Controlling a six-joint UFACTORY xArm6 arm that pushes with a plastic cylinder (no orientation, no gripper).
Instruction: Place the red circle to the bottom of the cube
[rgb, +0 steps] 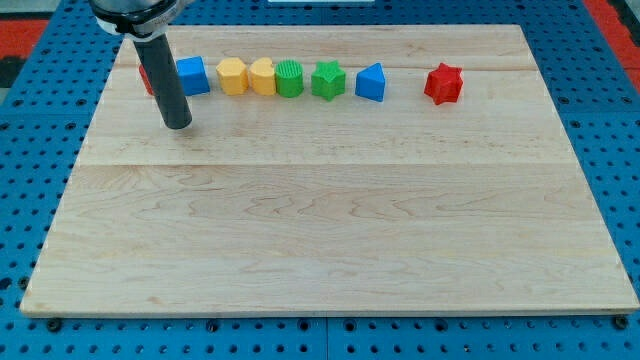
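Observation:
A row of blocks lies near the view's top of the wooden board (320, 220). The red circle (146, 78) is at the row's left end, mostly hidden behind my rod. The blue cube (193, 75) sits just right of it. My tip (178, 124) rests on the board just below the red circle and the cube's left edge, a short way toward the view's bottom. I cannot tell if the rod touches either block.
Right of the cube stand a yellow block (232, 76), a second yellow block (263, 76), a green round block (289, 78), a green star (327, 80), a blue triangular block (371, 82) and, apart, a red star (443, 83).

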